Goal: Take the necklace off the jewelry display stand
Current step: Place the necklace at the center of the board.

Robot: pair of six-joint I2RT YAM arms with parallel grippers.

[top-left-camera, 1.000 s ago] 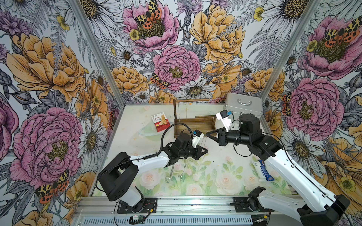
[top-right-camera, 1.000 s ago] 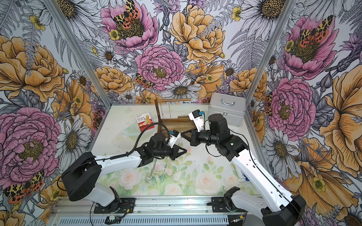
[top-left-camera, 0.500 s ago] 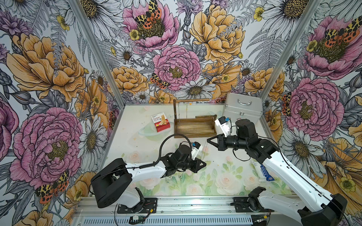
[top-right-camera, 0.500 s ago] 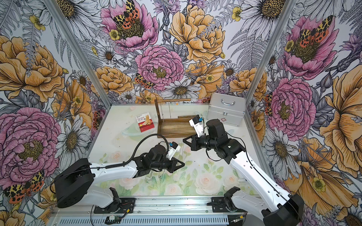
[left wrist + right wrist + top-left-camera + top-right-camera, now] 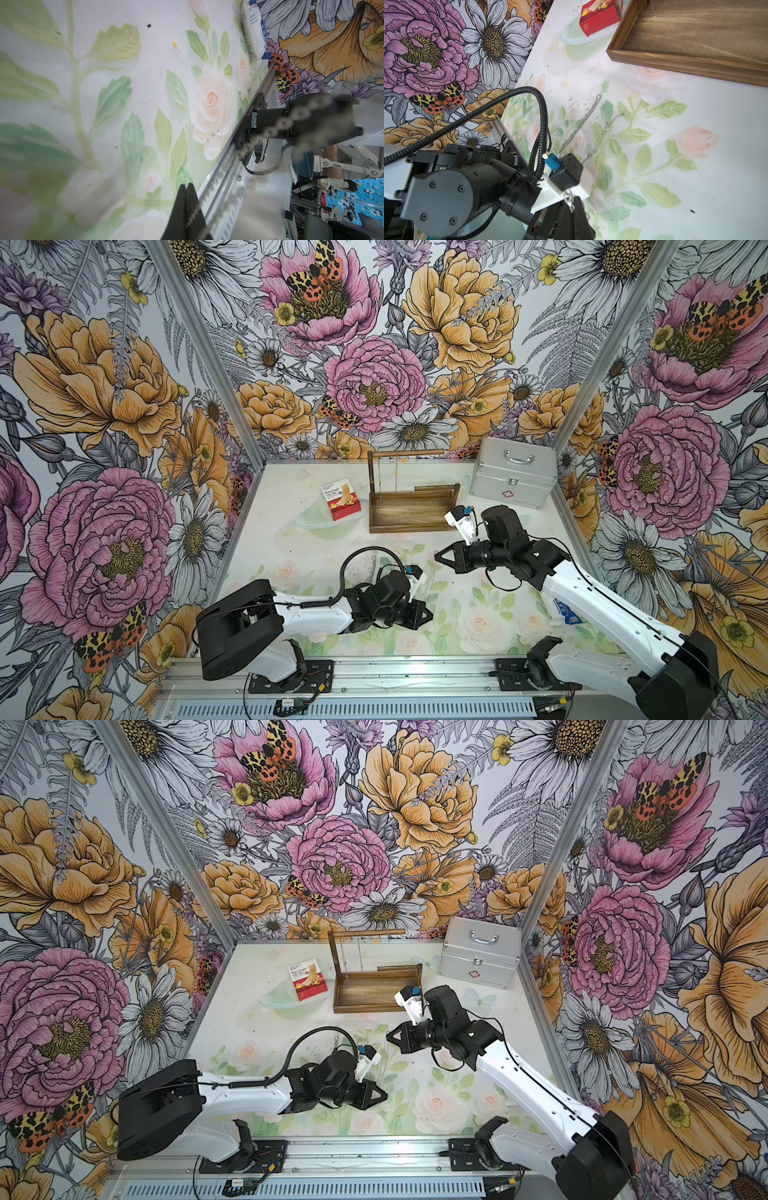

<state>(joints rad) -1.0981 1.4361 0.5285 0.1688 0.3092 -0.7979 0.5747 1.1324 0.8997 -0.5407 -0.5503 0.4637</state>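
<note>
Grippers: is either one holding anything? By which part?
Both are shut on the necklace. The left gripper pinches a plain stretch of chain; the right gripper pinches it beside the clasp.

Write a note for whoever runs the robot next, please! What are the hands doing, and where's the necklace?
Left hand: shut on a necklace.
Right hand: shut, with a chain link at its tips. It is likely the same necklace, strung between both hands.
Stand: behind the hands, not touched. Two thin chains hang from its rod.
Loose chain lies on the table.
Done: the held necklace is clear of the stand.
Left: set it down, then perhaps fetch the hanging ones.
</note>
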